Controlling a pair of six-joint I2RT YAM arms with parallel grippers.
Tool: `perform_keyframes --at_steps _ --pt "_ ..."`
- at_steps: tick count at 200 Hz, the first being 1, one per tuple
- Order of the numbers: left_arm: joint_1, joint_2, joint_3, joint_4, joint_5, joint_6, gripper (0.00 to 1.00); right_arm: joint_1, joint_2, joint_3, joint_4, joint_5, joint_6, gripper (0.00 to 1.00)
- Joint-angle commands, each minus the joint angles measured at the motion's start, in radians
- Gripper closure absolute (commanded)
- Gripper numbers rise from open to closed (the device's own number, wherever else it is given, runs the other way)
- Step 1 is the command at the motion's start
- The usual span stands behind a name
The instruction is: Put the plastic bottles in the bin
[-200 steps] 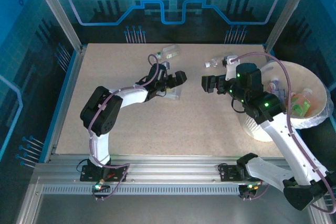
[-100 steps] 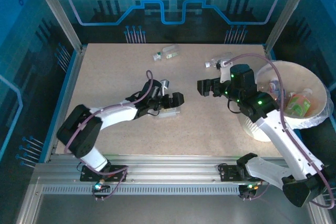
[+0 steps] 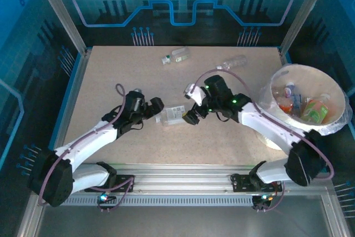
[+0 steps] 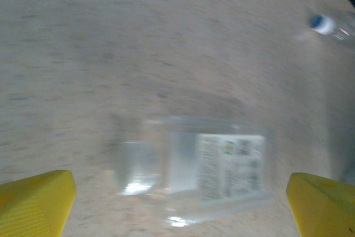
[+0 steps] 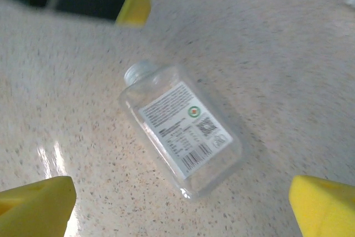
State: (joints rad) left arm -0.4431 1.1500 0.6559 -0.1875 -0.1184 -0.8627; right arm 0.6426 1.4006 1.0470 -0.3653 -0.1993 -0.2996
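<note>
Clear squarish plastic bottle [image 5: 180,137], white barcode label, on speckled table [image 3: 111,70]. Left pincer [image 3: 148,114] and right pincer [image 3: 189,104] flank it, open.

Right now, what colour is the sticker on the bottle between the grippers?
White sticker with dark print and a green dot; clearest in right wrist view.

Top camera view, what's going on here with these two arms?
Two arms are filling the large round white bin, which already holds several plastic bottles. The left end effector and right end effector, both open, flank a clear flat white-labelled bottle lying on the table, neither gripping it. Two more bottles lie near the far edge.
</note>
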Motion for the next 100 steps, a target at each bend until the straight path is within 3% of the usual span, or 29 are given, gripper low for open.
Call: perform_keyframes --at_steps 1,41,100 --pt "0.041 -0.054 -0.026 -0.114 -0.083 -0.050 0.01 0.041 0.097 0.067 -0.004 -0.037 -0.261 0.00" --pt "0.098 -0.031 0.006 -0.239 -0.082 -0.034 0.01 0.061 0.310 0.250 -0.142 -0.036 -0.467 0.00" --pt "0.112 -0.035 -0.013 -0.270 -0.066 -0.052 0.01 0.106 0.552 0.505 -0.387 -0.015 -0.662 0.00"
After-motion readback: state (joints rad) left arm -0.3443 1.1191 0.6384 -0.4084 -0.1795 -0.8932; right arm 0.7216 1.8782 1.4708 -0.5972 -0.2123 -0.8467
